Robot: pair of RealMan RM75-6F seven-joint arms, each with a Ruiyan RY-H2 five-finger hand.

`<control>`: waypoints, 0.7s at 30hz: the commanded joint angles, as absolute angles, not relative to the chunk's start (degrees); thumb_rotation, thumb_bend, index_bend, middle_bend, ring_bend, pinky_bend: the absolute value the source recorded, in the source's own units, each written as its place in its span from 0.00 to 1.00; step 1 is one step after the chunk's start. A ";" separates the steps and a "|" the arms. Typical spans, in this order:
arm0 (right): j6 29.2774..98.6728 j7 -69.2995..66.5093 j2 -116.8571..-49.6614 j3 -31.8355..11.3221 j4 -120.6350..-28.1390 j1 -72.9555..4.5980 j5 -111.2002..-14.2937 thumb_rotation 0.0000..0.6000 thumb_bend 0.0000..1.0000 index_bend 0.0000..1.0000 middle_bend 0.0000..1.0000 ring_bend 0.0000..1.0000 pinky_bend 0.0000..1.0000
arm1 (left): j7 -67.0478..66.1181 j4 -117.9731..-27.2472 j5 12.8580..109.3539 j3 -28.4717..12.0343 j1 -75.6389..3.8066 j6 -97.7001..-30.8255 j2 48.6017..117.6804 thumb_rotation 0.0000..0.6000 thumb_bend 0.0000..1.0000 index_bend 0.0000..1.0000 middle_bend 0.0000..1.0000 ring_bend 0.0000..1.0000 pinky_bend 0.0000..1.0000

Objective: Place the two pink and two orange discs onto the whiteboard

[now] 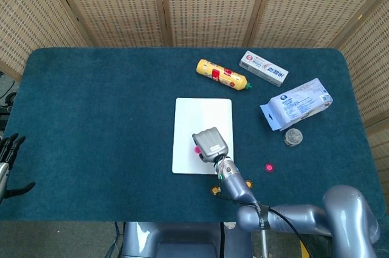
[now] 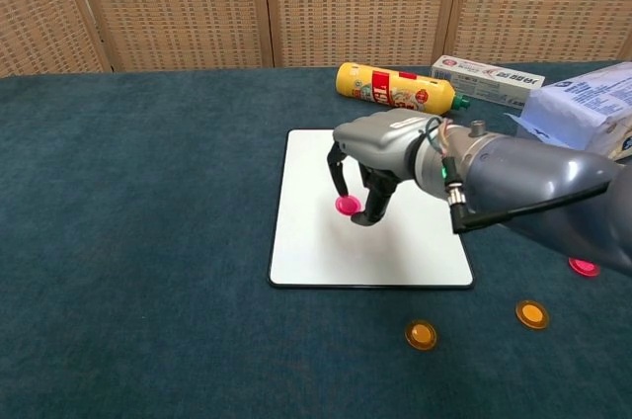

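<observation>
Over the whiteboard (image 2: 395,241), the right hand (image 2: 367,174) pinches a pink disc (image 2: 347,205) just above the surface — released from height, it may bounce or roll off. Its forearm could also sweep the orange discs (image 2: 421,334) near the board's front edge.

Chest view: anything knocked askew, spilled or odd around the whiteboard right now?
Nothing stands out. The whiteboard lies flat and square, the right hand holds a pink disc over it, and the yellow bottle lies on its side, nothing spilled.

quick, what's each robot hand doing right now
Left robot hand: open, holding nothing, at the table's left edge.
Right robot hand: pinching a pink disc over the whiteboard.
</observation>
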State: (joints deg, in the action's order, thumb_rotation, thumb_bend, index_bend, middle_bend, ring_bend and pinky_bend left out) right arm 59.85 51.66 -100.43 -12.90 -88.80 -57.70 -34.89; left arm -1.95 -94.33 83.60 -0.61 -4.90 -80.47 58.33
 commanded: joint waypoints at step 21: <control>63.54 41.04 -87.87 -1.89 -95.48 -48.89 -49.04 1.00 0.26 0.37 1.00 0.93 1.00 | -2.13 -94.50 84.15 -0.11 -5.35 -79.75 58.29 1.00 0.00 0.00 0.00 0.00 0.00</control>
